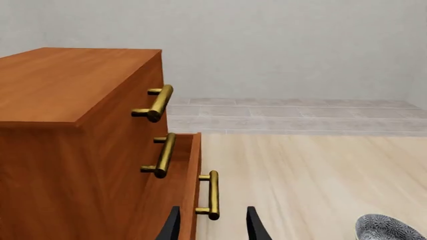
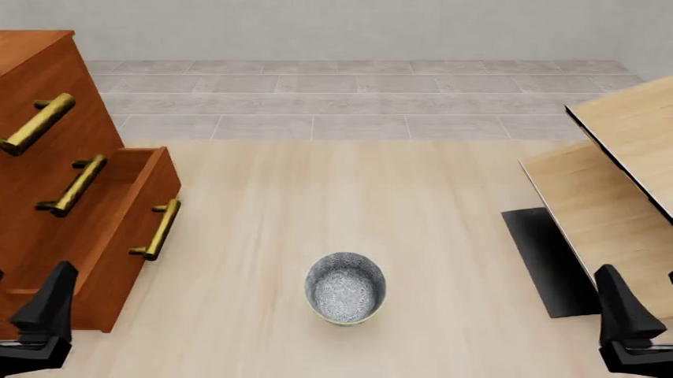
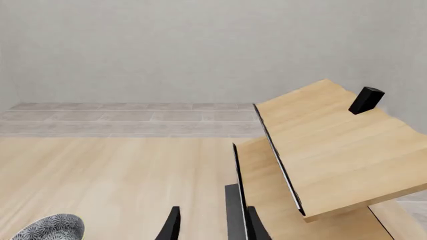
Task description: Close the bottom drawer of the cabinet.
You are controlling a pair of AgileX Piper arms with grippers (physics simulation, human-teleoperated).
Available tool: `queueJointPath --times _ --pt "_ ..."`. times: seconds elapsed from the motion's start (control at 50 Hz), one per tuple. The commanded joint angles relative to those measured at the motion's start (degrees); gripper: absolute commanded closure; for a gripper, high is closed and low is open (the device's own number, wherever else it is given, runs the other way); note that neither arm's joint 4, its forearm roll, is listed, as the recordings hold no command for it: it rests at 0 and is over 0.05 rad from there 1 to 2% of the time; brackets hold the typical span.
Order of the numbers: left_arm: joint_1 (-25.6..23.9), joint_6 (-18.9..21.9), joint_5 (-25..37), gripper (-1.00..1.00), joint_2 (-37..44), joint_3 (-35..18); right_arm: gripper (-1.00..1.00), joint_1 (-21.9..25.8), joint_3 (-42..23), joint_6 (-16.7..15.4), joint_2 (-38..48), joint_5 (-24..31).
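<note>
Reddish-brown cabinet [image 2: 42,118] stood at bench's [image 2: 315,197] left edge, its bottom drawer [image 2: 121,228] pulled out past the two above; inside looked empty. Speckled bowl [image 2: 345,287] sat near bench's front edge, centre, looked empty. Open bench betw. drawer and bowl. Left pincer [image 1: 212,227] spread, by drawer's handle [image 1: 212,195]. Right pincer [image 3: 212,227] spread, near pale wood panels [image 2: 610,181].

All I see of my left gripper [image 2: 40,315] is matte black: a tapered, blade-like finger rising to a blunt tip from a blocky black base. My right gripper [image 2: 629,327] looks the same, a plain black wedge on a chunky base. Through the wrist cameras, each shows two slim black fingertips [image 1: 172,225] with smooth, unmarked faces; no cables or screws show.
</note>
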Motion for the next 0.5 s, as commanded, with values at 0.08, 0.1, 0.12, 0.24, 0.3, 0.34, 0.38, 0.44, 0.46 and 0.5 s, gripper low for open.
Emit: queueJointPath --times 0.08,0.1,0.12,0.24,0.3,0.34,0.38,0.44,0.46,0.5 --pt "0.0 0.7 -2.1 -1.0 -1.2 1.3 -1.0 0.5 -0.2 -0.8 0.3 0.0" --pt "0.1 0.9 -2.1 -1.0 -1.2 1.3 -1.0 0.5 -0.2 -0.9 0.3 -0.1" --pt "0.4 0.9 -2.1 -1.0 -1.2 1.4 -1.0 0.7 -0.2 -1.0 0.2 -0.1" --pt "0.0 0.8 -1.9 -1.0 -1.3 1.1 -1.0 1.2 -0.2 -2.0 0.0 -0.3" --pt "-0.4 0.8 -2.7 -1.0 -0.6 1.3 -1.0 1.5 -0.3 -2.3 0.0 -0.3" --pt "-0.6 0.6 -4.2 -1.0 1.1 1.3 -1.0 1.6 -0.3 -2.4 0.0 -0.3" --pt "-0.8 0.4 -5.3 -1.0 2.2 1.2 -1.0 1.7 -0.3 -2.5 0.0 -0.3" --pt "-1.4 -0.1 -8.3 -1.0 6.0 1.2 -1.0 1.8 -0.2 -2.6 0.0 -0.4" --pt "-2.1 -0.2 -10.5 -1.0 9.1 1.2 -1.0 1.8 -0.2 -2.7 0.0 -0.4" --pt "-2.2 -3.3 -14.3 -1.0 15.4 1.1 -1.0 1.9 -0.3 -2.9 0.0 -0.3"
